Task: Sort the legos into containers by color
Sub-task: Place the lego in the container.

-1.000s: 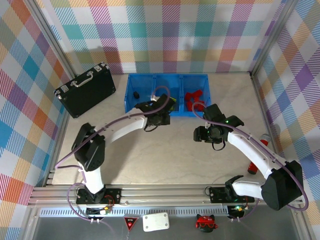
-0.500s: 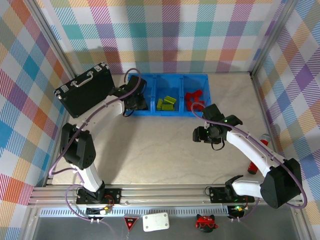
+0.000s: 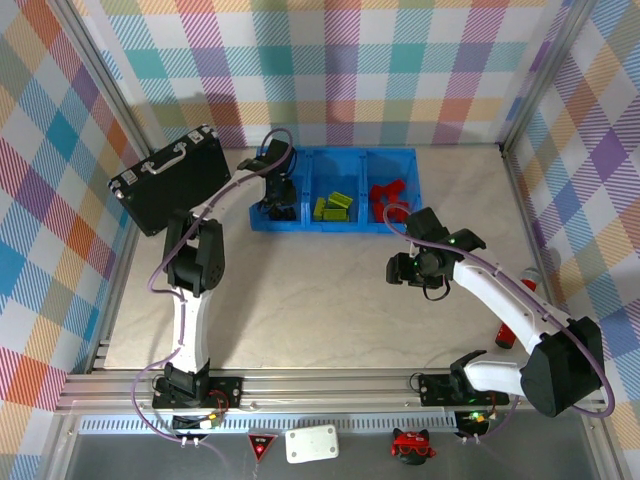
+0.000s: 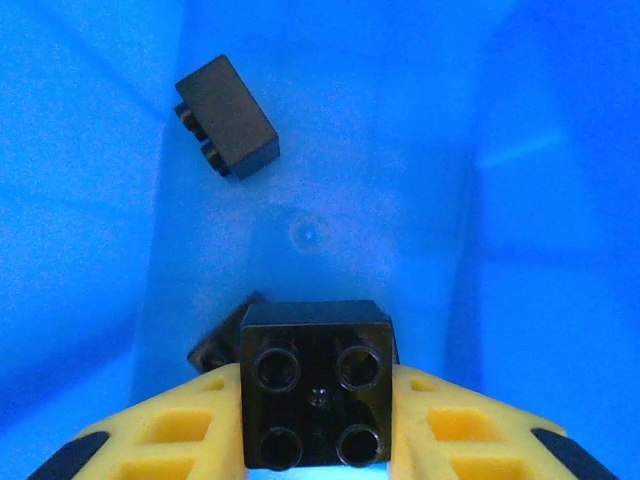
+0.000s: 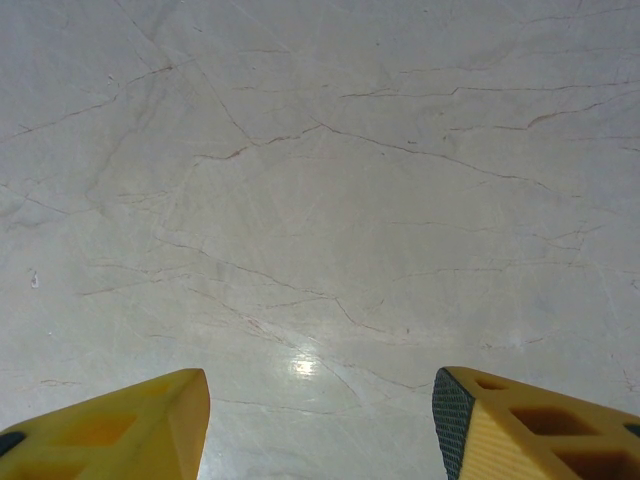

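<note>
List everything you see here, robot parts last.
Tray: one, blue, three compartments, far side of the table.
Held black brick: one, gripped above the left compartment.
Loose black bricks: two, left compartment floor, one half hidden.
Green bricks: several, middle compartment.
Red bricks: several, right compartment.
Case: one, black, silver handle, left of the tray.
Left end effector: yellow, shut on the held black brick.
Right end effector: yellow, open, empty, over bare table.
</note>
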Available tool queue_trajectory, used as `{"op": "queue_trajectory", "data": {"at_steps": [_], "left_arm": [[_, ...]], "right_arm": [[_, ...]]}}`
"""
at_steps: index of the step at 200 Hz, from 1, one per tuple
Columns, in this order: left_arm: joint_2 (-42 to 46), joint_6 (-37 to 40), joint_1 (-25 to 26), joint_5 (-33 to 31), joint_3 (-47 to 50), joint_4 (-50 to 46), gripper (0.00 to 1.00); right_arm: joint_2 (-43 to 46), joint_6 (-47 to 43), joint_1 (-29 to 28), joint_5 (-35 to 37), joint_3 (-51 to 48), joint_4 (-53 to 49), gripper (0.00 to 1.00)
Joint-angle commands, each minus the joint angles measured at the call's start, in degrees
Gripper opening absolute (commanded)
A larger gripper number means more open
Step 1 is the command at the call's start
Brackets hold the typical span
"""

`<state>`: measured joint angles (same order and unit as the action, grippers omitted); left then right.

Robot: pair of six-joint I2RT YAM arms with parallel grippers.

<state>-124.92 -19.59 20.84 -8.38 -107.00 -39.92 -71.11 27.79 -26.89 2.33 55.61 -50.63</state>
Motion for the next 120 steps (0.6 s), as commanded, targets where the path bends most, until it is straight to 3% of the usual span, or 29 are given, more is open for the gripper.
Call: {"op": "queue_trajectory", "data": {"at_steps": [1, 73, 120], "left_arm": [[-2.88, 1.44, -0.78, 0.99, -3.89, 0.29, 0.32], [-8.17, 2.04, -1.58, 0.15, -7.34, -0.34, 0.34], [-6.9, 2.02, -1.68, -0.18, -7.78, -0.68, 0.44]], "right_arm": [[-0.26, 0.6, 0.44, 0.16, 1.87, -1.48, 0.62], [0.01, 0.7, 0.44, 0.62, 1.16, -1.5, 0.62], [0.01, 0.27, 0.44, 0.84, 1.7, -1.57, 0.62]]}}
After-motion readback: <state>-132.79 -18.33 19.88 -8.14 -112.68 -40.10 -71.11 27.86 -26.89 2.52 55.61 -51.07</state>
